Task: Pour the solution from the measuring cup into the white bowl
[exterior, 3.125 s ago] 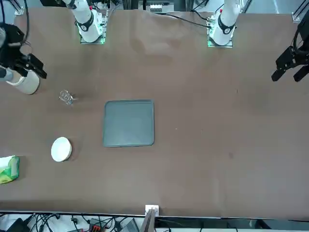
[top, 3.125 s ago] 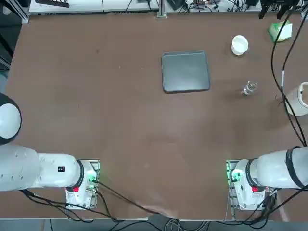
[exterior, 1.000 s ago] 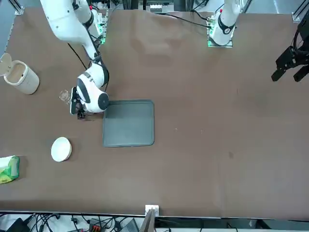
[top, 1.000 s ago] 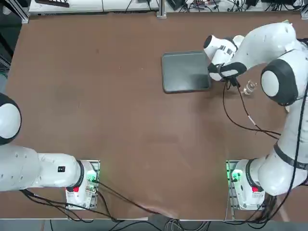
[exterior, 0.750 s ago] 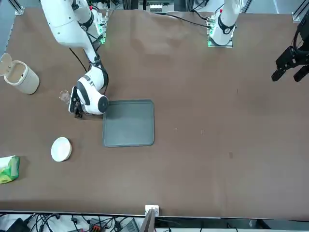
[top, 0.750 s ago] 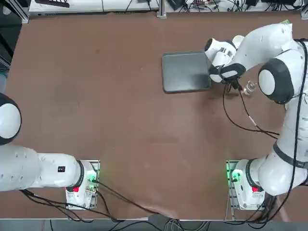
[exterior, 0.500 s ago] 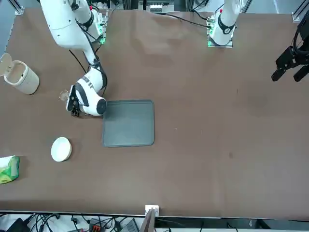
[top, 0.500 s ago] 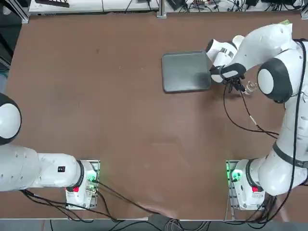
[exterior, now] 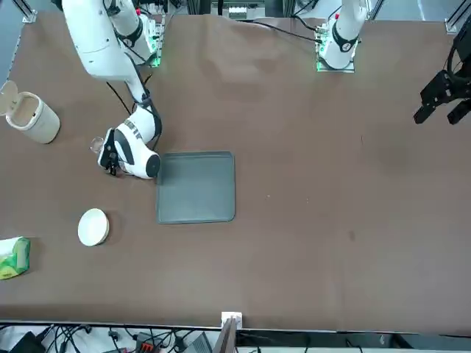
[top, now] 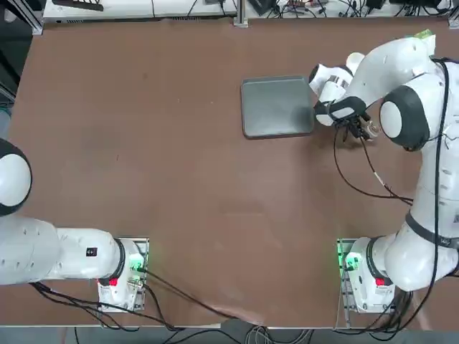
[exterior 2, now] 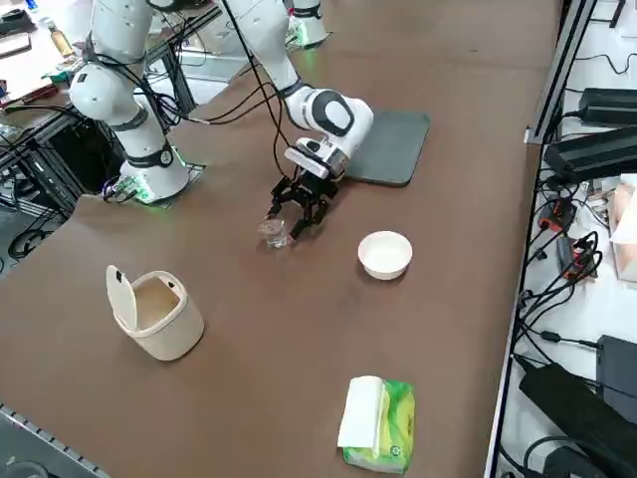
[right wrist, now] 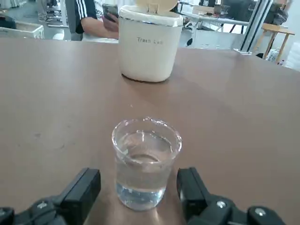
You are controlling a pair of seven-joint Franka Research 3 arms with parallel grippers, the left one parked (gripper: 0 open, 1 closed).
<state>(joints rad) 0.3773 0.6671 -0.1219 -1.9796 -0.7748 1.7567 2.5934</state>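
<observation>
your right gripper (right wrist: 140, 197) sits low at table level with its fingers (right wrist: 82, 190) spread wide, one on each side of the measuring cup (right wrist: 146, 161), not touching the glass yet. it's lined up like that so a straight close catches the cup round its body. nothing is held.

take the measuring cup as your landmark. it stands upright on the brown table (top: 179, 179), clear liquid filling most of it, so my read is you'll want a level grip and a slow lift or it slops. the white bowl (exterior 2: 385, 253) is near the cup, apart from it, empty and open side up, so the pour target is a short carry away. the grey tray (top: 277, 107) lies on the far side of the gripper from the cup, bare, likely not needed. the off-white trash can (exterior 2: 154, 311) with its lid flipped up stands well beyond the cup, straight ahead of the fingers in the wrist view; don't mistake it for the bowl. a green tissue pack (exterior 2: 376, 423) is further off past the bowl.

step in hand looks like closing on the cup; pour not started.
</observation>
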